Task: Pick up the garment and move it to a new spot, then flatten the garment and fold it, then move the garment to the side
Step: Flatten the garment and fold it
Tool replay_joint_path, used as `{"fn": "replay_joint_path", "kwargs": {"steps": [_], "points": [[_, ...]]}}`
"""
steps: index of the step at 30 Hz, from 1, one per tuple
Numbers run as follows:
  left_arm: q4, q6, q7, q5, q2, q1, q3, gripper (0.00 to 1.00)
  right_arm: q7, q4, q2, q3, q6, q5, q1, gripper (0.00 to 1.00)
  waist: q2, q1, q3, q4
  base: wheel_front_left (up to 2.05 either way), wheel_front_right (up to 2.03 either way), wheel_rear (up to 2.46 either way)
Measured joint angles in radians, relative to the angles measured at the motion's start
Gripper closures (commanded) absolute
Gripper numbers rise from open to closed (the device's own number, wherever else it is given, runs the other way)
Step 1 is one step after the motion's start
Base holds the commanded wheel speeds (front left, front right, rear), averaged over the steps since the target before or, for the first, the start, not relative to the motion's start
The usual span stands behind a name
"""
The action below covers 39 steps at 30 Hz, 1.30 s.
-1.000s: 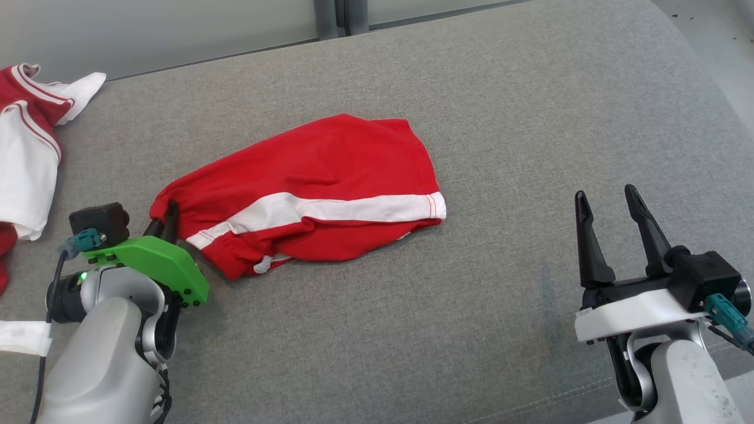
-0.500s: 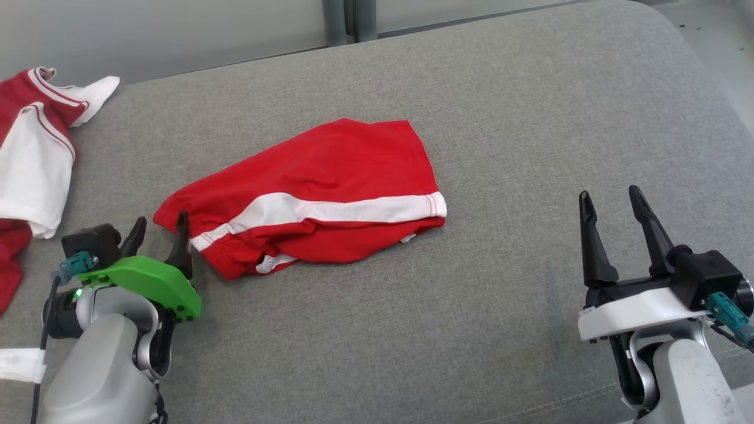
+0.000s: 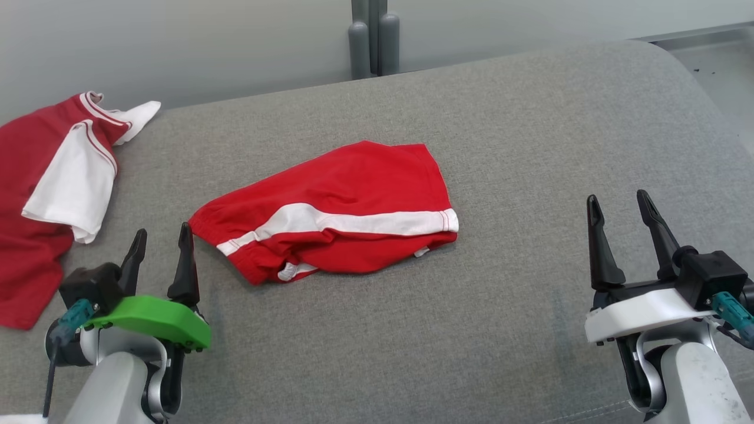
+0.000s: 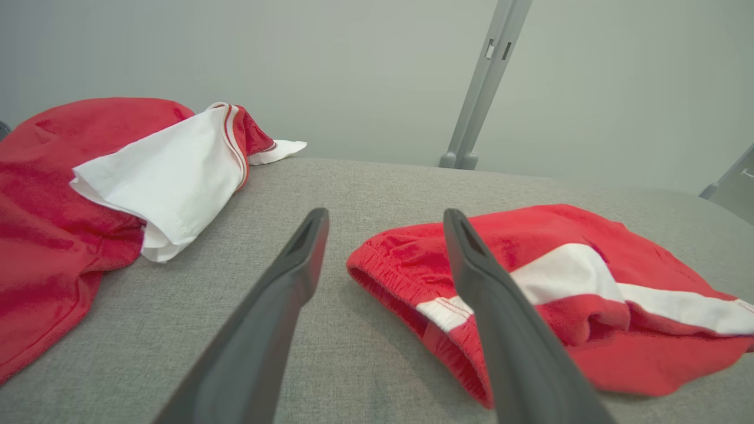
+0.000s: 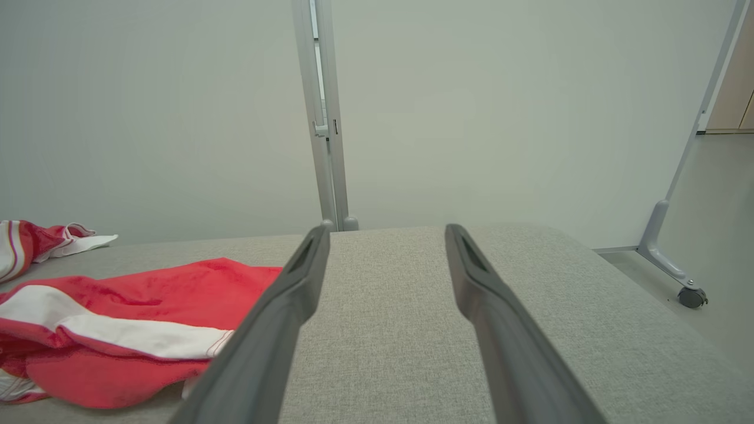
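Two spread grippers, left gripper [image 3: 164, 229] beside folded red shorts [image 3: 353, 182], white-striped, elastic-waisted, right gripper [image 3: 616, 196] well apart, grey woven cushion [image 3: 530, 118]

Cushion [image 3: 530, 147]: grey woven cloth, coarse weave, matt.
Garment [image 3: 353, 194]: soft red cloth, matt, white cloth stripe, gathered elastic edge.
Shirt [image 3: 35, 176], left of garment: same sort of red and white cloth.
Left gripper [image 3: 164, 228], right gripper [image 3: 616, 196]: dark plastic fingers, smooth, matt.
Green bracket [image 3: 159, 321]: smooth plastic, slight gloss.
White bracket [image 3: 642, 312]: matt plastic.
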Motion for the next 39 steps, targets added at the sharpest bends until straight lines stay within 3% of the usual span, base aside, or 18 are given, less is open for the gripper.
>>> {"fn": "replay_joint_path", "kwargs": {"steps": [16,25,39], "points": [[-0.357,0.084,-0.003,0.135,-0.095,0.324,0.118,0.0,0.067,-0.044,0.0,0.023,0.0,-0.024,0.033,0.0,0.0,0.0,-0.115,0.029,0.0,0.0,0.0],[-0.397,0.1,-0.003,0.162,-0.134,0.409,0.158,0.0,0.067,-0.033,0.0,0.058,0.0,-0.004,0.047,0.0,0.0,0.0,-0.143,0.026,0.0,0.0,0.0],[-0.379,0.084,-0.003,0.188,-0.16,0.424,0.182,0.0,0.067,0.009,0.0,0.086,0.0,0.005,0.049,0.0,0.0,0.0,-0.141,0.037,0.0,0.0,0.0]]}}
